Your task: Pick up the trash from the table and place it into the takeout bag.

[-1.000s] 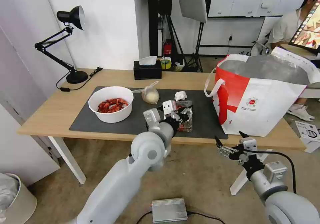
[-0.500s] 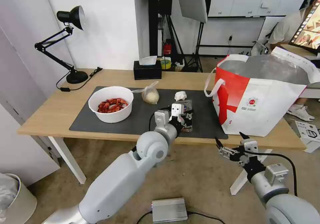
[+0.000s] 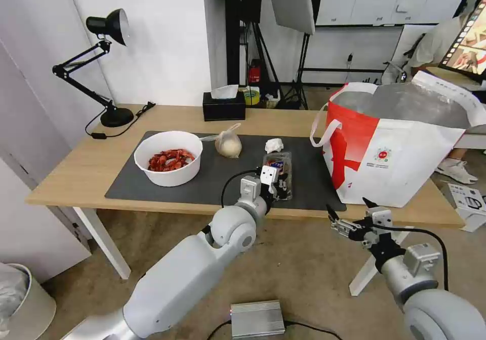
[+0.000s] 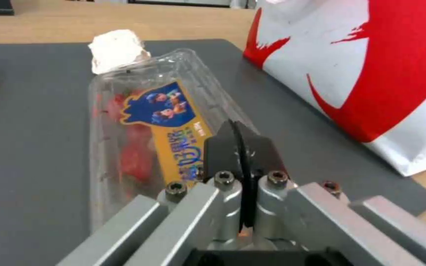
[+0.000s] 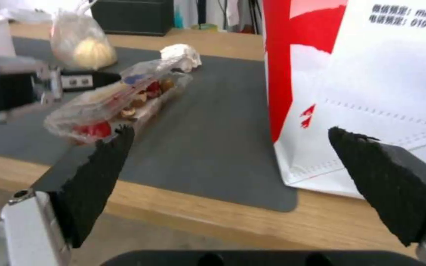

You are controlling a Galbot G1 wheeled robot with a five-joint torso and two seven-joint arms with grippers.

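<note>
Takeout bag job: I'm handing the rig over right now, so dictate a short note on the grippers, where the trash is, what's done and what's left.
Left gripper: fingers shut, just above the clamshell tray on the mat.
Right gripper: open, idle, by the table edge in front of the takeout bag.
On the mat: bowl of red shells, knotted clear bag, crumpled tissue just behind the tray.
The takeout bag stands open at the table's right end.
Done: nothing yet. Left: all four pieces into the bag.
</note>
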